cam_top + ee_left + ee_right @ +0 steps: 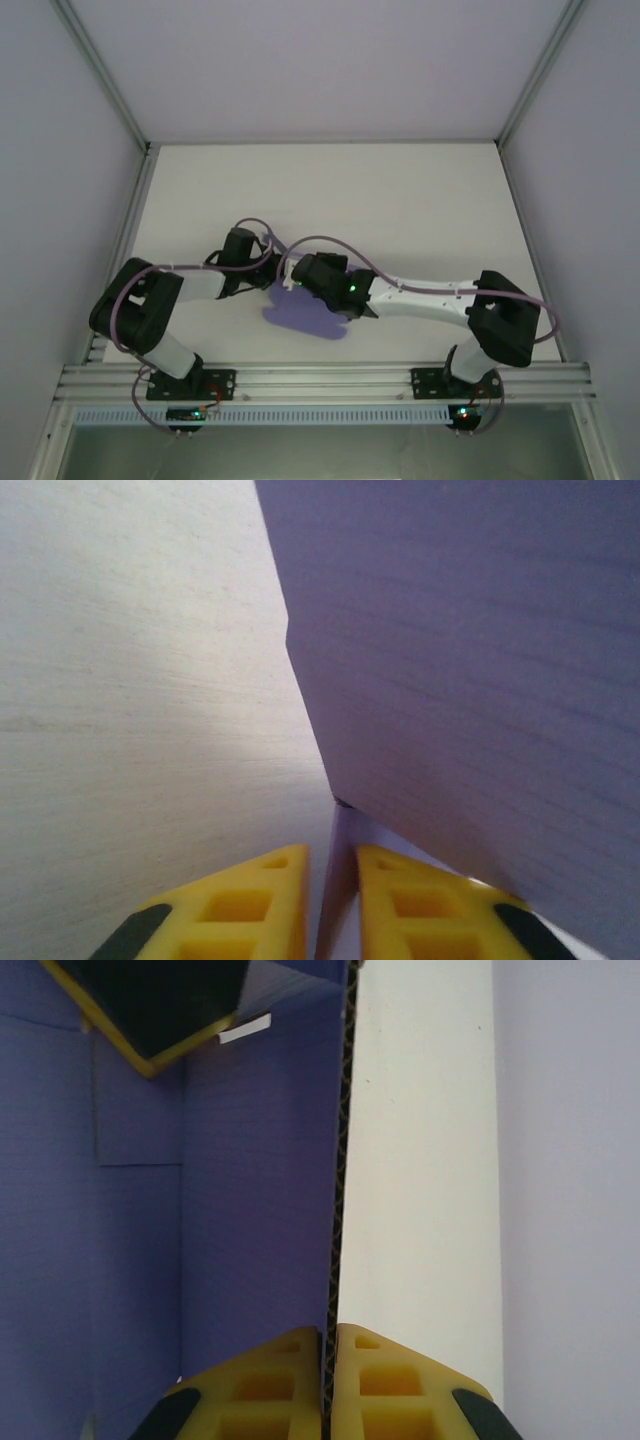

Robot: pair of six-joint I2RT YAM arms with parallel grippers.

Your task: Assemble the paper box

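Right gripper (328, 1385) is clamped on the edge of an upright wall of the paper box (250, 1210). Left gripper (332, 905) is narrow, with a lilac flap unpinched between its fingers. The box sits between both arms, near the tabletop's (400, 200) front edge.

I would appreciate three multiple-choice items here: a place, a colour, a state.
1. Where does the paper box lie on the table? A near edge, between the arms; B far left corner; C far right corner.
2. Fingers of the right claw are: A yellow; B red; C green.
3. The right claw is: A wide open; B shut on the paper box; C shut on nothing.
Answers: A, top view shows it near the bases; A, wrist view shows yellow; B, card edge is pinched between the fingers.
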